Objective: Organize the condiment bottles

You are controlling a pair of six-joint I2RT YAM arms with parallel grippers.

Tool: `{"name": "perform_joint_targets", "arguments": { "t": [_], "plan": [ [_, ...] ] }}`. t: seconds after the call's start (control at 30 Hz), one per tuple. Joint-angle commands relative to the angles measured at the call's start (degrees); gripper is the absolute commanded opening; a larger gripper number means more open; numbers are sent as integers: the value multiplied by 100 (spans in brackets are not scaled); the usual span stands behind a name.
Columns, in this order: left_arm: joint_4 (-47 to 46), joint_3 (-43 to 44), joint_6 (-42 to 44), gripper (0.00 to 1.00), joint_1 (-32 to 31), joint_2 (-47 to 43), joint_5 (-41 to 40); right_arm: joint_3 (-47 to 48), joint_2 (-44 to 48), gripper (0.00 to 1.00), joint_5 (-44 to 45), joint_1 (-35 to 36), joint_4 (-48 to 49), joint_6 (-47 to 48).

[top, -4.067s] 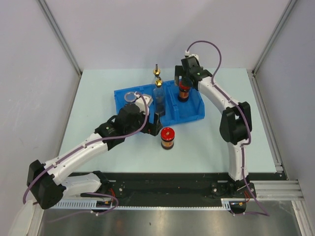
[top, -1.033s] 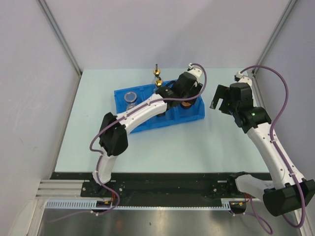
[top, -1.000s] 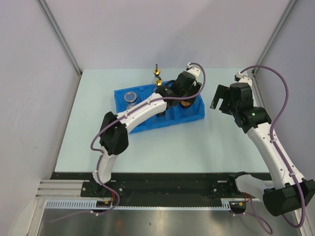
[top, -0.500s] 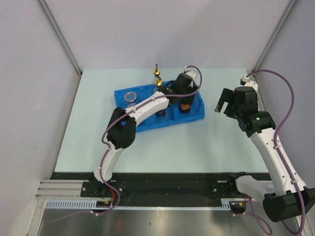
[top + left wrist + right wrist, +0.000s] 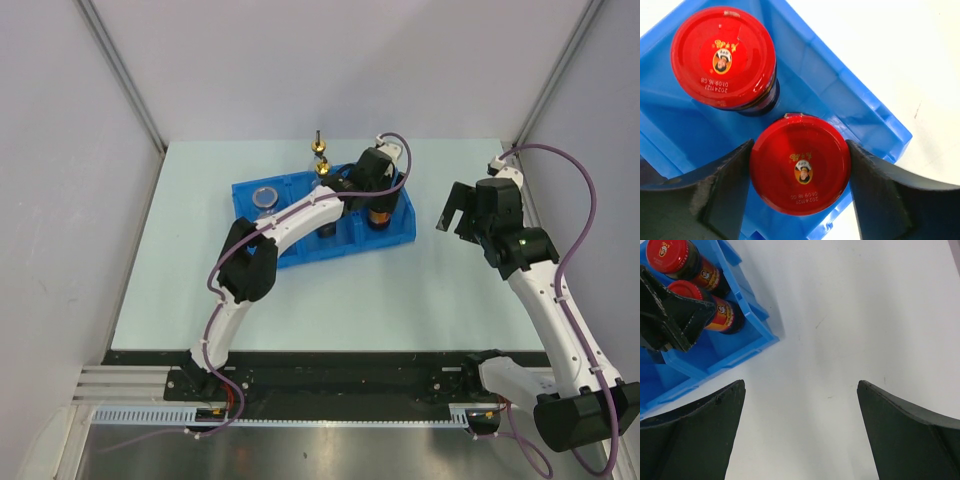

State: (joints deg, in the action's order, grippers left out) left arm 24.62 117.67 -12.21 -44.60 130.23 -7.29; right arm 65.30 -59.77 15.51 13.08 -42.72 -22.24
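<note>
My left gripper (image 5: 800, 150) hangs over the blue tray (image 5: 840, 100), a finger at each side of a red lid. Both pads lie so tight against its rim that I cannot tell whether they press it or stand just off it. That lid caps one of two red-lidded dark jars: the near jar (image 5: 800, 167) between my fingers and a second jar (image 5: 722, 55) touching or almost touching it. Both stand upright in the tray's end compartment on my right arm's side. My right gripper (image 5: 801, 385) hangs past that same end of the tray over bare pale table (image 5: 840, 315), jaws wide apart with nothing between them. From the top camera I count two tall clear bottles with gold spouts: one (image 5: 322, 172) in the tray's middle part, the other (image 5: 316, 147) at the tray's far rim, and whether it stands inside or just beyond I cannot make out. One short clear jar (image 5: 265, 197) sits in the compartment at the tray's other end. My left arm crosses the tray and hides much of the middle and part of that compartment.
</note>
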Motion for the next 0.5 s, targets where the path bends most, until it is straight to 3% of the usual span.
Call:
{"name": "perform_joint_targets", "arguments": {
  "t": [0.0,0.17,0.47],
  "plan": [
    [-432,380,96,85,-14,-165,26,-8,132,100,-48,-34,53,9],
    [-511,274,263,98,-40,-226,-27,-17,150,100,-74,-43,44,-8],
    [-449,231,500,100,-163,-612,-360,-17,211,100,-57,-51,18,-44]
  ]
}}
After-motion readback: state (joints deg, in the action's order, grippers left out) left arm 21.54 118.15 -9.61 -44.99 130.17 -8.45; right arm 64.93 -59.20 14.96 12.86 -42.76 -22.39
